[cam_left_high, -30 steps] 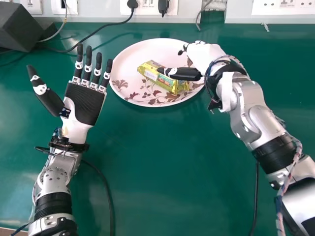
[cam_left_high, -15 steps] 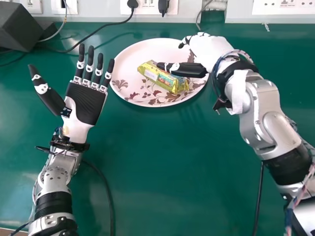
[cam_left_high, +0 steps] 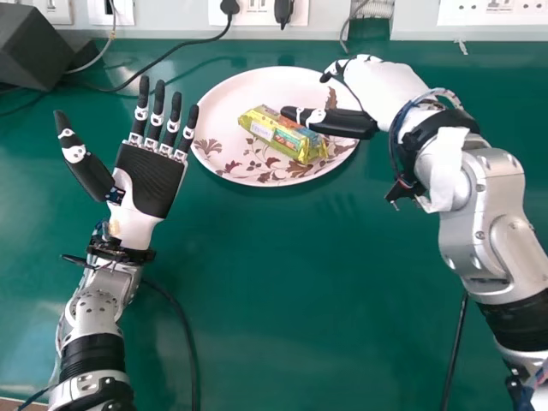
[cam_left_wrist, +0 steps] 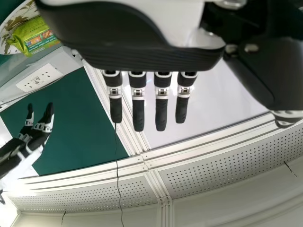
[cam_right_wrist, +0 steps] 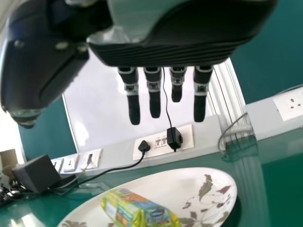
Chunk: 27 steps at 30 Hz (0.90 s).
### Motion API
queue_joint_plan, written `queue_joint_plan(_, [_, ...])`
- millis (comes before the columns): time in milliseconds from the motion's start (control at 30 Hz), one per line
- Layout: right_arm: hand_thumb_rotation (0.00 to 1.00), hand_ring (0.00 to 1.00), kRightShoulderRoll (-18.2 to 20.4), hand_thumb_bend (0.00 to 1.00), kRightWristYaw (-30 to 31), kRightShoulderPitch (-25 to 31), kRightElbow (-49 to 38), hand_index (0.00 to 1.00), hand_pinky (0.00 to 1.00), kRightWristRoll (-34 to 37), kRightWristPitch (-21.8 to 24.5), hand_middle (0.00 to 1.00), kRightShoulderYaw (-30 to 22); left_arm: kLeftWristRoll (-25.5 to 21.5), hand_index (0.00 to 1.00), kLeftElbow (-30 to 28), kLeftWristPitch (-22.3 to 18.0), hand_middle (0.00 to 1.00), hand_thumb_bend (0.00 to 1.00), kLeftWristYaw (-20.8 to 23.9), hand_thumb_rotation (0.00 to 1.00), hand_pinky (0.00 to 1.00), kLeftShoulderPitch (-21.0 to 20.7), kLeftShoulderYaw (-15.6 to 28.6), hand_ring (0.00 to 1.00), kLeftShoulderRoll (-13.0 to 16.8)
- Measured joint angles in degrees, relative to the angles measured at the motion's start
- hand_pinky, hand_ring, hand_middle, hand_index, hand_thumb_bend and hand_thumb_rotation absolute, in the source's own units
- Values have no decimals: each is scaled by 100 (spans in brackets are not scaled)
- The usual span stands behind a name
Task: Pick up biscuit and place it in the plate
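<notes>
Right now we see the biscuit packet (cam_left_high: 278,137) lying on the plate (cam_left_high: 227,98), slanted across its middle and a little toward the plate's near edge. The plate sits on the table (cam_left_high: 282,282), close to the far edge. Over the plate's right edge we have the right robot hand (cam_left_high: 368,86), open, its fingers straight as our right wrist view shows them, and it has hold of nothing. Its thumb (cam_left_high: 338,122) points left over the plate, with the tip near the packet's far side. We find the left robot hand (cam_left_high: 150,180) palm up to the left of the plate, wide open and holding nothing, the thumb spread well away from the fingers. Toward the table's far edge, on the left, stands a dark box (cam_left_high: 34,47) beside a black cable (cam_left_high: 158,62).
</notes>
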Motion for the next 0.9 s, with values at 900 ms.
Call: queue_joint_plan(900, [46, 81, 399, 96, -496, 1745, -1553, 83, 74, 2347, -12, 85, -1684, 6, 88, 264, 90, 83, 89, -153, 65, 60, -114, -1, 74, 70])
